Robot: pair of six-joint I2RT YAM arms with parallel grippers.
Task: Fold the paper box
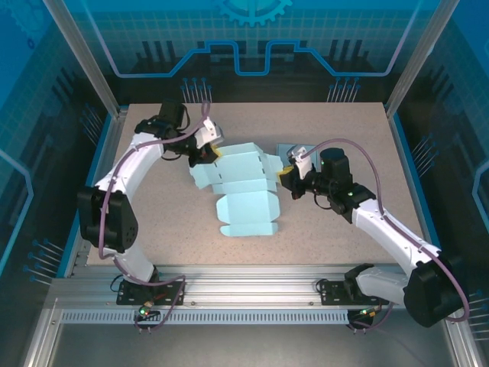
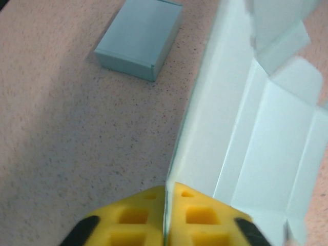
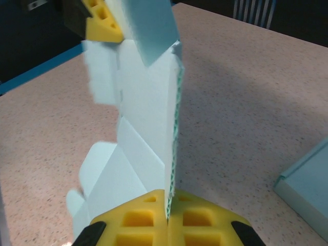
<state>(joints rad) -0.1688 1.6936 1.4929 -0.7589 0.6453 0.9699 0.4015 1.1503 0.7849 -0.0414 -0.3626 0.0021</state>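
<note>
Centre frame: unfolded pale-blue paper box point(image 1: 244, 205), opposite side panels pinched in jaws of left gripper point(image 1: 215, 154) and right gripper point(image 1: 287, 177).

Surface point(image 1: 336, 229): speckled beige-pink top, matte. Blue trim point(image 1: 92, 180) runs along its 9 o'clock edge. Enclosure — translucent blue back panel point(image 1: 153, 38) at 12 o'clock, printed with circuit-style lines and a gear motif point(image 1: 252, 8) at its top. Slanted aluminium posts point(image 1: 80, 53) stand at 10 and 2 o'clock. Aluminium rail point(image 1: 252, 287) lies at 6 o'clock, with a slotted strip point(image 1: 229, 315) just beyond it toward the camera. Light is even; shadows are soft.
</note>
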